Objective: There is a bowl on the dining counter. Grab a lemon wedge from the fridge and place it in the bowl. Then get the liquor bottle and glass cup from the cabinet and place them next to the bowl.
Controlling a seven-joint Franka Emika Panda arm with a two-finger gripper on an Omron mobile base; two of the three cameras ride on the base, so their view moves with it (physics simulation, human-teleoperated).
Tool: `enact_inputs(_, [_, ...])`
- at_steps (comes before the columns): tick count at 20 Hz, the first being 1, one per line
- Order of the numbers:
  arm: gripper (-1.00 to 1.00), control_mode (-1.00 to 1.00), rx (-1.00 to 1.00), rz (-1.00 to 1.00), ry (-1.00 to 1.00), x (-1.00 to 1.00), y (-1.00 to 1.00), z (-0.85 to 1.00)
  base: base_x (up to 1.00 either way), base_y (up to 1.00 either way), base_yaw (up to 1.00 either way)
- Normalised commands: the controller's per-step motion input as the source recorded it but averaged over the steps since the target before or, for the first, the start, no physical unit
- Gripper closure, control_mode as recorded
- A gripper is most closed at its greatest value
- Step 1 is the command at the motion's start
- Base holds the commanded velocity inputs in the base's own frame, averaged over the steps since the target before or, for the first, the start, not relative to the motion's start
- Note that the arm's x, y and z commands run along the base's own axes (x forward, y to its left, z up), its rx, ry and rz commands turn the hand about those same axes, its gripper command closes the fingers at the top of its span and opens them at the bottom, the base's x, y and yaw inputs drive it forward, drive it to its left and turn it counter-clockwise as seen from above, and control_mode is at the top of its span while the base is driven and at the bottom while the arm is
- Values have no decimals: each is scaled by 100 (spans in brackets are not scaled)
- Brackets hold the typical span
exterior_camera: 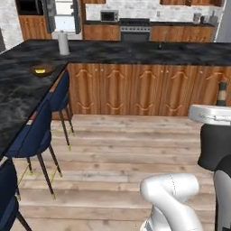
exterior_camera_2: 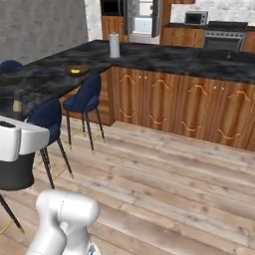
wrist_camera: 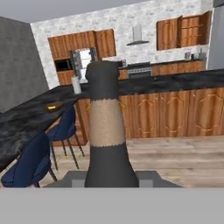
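One liquor bottle point(wrist_camera: 106, 131) fills hand view; bowl point(exterior_camera: 42, 70) on counter

White arm point(exterior_camera: 173, 198) (black wrist section)

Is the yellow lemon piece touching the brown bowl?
Touching. In the left base view the lemon piece lies inside the bowl on the black counter, resting on its bottom with no gap showing.
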Motion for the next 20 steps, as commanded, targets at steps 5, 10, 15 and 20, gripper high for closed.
enact_inputs(5, [100, 100, 0, 0, 0, 0, 0, 0, 100, -47, 44])
enact_inputs(10, [100, 100, 0, 0, 0, 0, 0, 0, 100, -56, 43])
enact_inputs(15, [100, 100, 0, 0, 0, 0, 0, 0, 100, -58, 45])
enact_inputs(20, [100, 100, 0, 0, 0, 0, 0, 0, 100, -60, 45])
